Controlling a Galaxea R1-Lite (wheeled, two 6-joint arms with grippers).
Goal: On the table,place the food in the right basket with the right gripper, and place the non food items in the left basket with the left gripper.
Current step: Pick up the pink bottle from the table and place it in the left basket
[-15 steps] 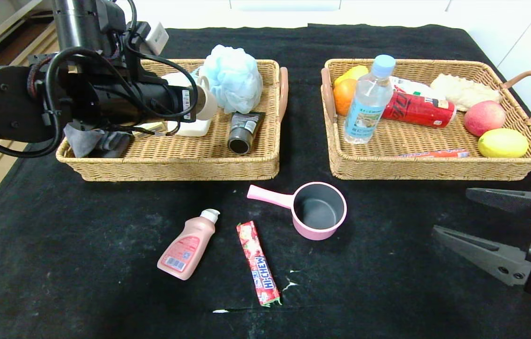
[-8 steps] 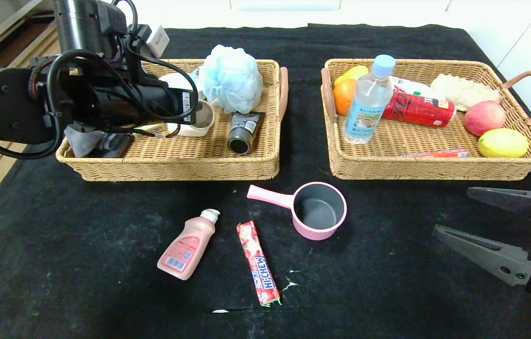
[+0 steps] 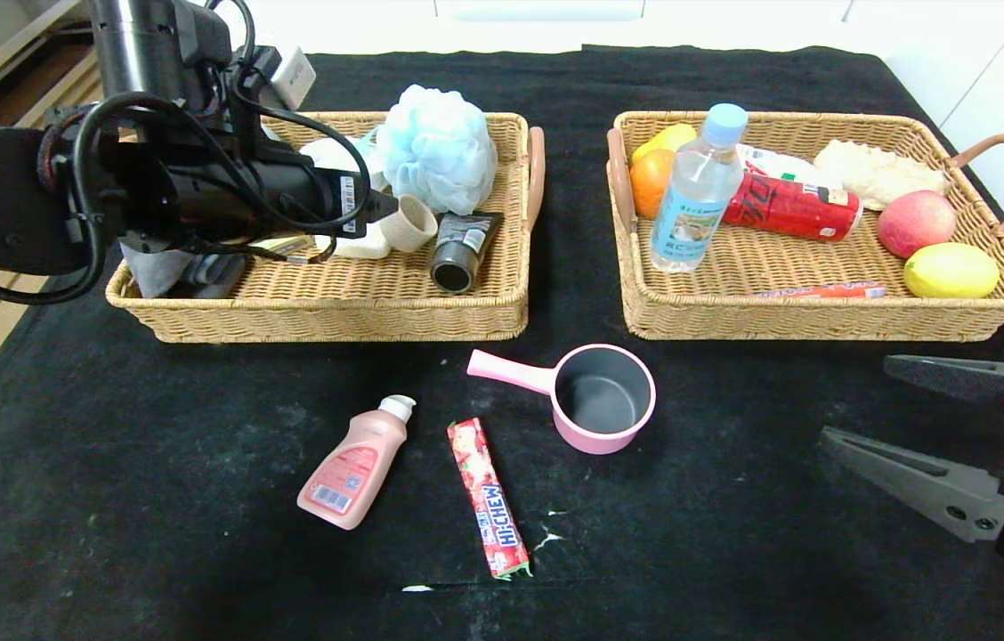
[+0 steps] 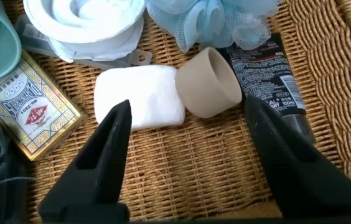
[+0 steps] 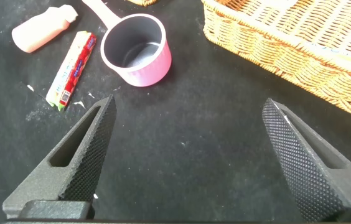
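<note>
Right wrist view: the right tool [image 5: 185, 158] hung over the black counter [image 5: 213, 162], its two textured fingers [image 5: 79, 158] spread wide, nothing between them. Beyond the fingers the pink saucepan [image 5: 137, 50] sat upright, dark grey inside visible. Near it lay the red candy stick [image 5: 71, 68], then the pink squeeze bottle [image 5: 42, 28] on its side. A wicker basket [image 5: 287, 37] corner stood apart from the saucepan.

Black table [image 3: 155, 499], two baskets [image 3: 333, 298], saucepan [image 3: 602, 399]
</note>
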